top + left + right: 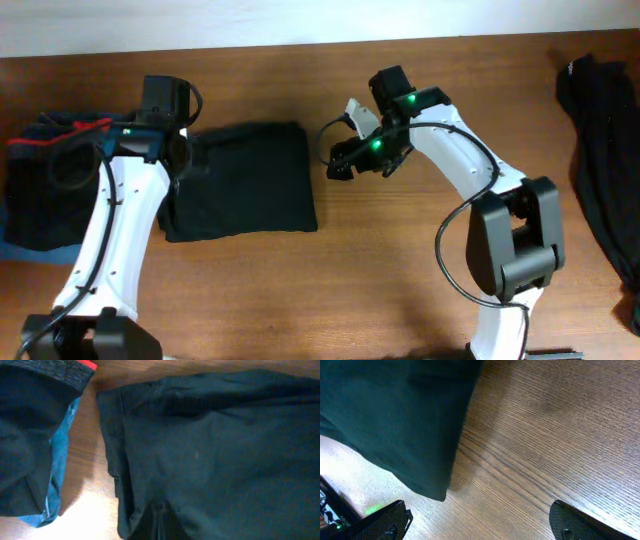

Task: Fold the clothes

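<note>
A folded black garment [243, 180] lies on the wooden table left of centre. It fills the left wrist view [215, 450] and its corner shows in the right wrist view [395, 415]. My left gripper [183, 152] is at the garment's left edge. Its fingers show only as a dark, blurred shape [160, 522] that looks closed above the cloth. I cannot tell if cloth is pinched between them. My right gripper [340, 166] is open and empty just right of the garment, its fingers wide apart above bare wood [485, 522].
A stack of folded dark clothes with red and blue trim [45, 185] sits at the far left, also in the left wrist view [30, 445]. A loose black garment [600, 150] lies at the far right edge of the table [400, 290].
</note>
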Tool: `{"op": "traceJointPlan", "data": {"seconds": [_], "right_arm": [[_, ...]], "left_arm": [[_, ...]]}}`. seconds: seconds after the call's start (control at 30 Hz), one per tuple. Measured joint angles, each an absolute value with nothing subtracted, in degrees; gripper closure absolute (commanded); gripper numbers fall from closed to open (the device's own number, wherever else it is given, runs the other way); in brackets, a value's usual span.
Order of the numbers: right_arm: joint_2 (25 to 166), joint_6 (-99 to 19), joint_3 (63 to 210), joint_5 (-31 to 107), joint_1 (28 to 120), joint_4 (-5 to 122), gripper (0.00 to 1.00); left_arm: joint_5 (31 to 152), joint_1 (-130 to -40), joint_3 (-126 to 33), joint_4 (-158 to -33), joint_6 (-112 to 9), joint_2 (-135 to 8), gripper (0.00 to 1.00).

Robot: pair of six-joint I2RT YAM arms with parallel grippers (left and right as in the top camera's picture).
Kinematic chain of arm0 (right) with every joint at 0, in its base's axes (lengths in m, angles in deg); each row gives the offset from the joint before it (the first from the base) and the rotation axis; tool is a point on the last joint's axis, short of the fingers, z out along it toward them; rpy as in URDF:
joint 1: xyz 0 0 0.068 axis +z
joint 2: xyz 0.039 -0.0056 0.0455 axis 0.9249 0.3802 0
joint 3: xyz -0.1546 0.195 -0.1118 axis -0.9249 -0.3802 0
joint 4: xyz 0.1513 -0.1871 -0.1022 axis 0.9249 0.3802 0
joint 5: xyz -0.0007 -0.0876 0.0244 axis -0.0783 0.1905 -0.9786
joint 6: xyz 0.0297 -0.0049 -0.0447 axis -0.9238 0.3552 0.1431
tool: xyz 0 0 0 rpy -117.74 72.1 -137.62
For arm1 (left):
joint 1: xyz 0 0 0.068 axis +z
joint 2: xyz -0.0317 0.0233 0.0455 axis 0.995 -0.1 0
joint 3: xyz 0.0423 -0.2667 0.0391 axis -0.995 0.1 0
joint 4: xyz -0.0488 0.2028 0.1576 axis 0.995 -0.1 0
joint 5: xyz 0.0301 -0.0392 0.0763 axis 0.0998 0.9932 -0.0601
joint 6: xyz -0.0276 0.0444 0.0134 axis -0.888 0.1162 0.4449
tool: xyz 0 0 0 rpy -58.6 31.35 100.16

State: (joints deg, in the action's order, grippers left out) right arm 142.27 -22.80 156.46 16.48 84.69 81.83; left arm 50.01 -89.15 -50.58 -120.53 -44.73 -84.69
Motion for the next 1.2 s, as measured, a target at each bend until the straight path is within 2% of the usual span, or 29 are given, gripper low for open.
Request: {"op": "traceJointPlan", "data": {"seconds": [0.6,0.9,1.1,1.2], "right_arm": [[142.34,-22.74,156.46,18.08,84.69,84.06,0.06],[142.34,-22.61,156.46,20.29,84.69,85.66,0.06],[142.34,-22.37,156.46,24.09,84.69,86.34,0.05],[142.34,-21.34,156.46,24.07,84.69,87.84,0.05]], "left_arm": [[50.36,-87.51,-51.67,-123.38,-44.71,-109.7,0.99],[50.45,-87.53,-53.82,-125.82,-44.71,-112.04,0.99],[56.44,-87.11,-53.79,-131.75,-44.71,-112.78,0.98],[60.39,-87.48,-53.69,-133.15,-44.75,-113.0,0.93]]}}
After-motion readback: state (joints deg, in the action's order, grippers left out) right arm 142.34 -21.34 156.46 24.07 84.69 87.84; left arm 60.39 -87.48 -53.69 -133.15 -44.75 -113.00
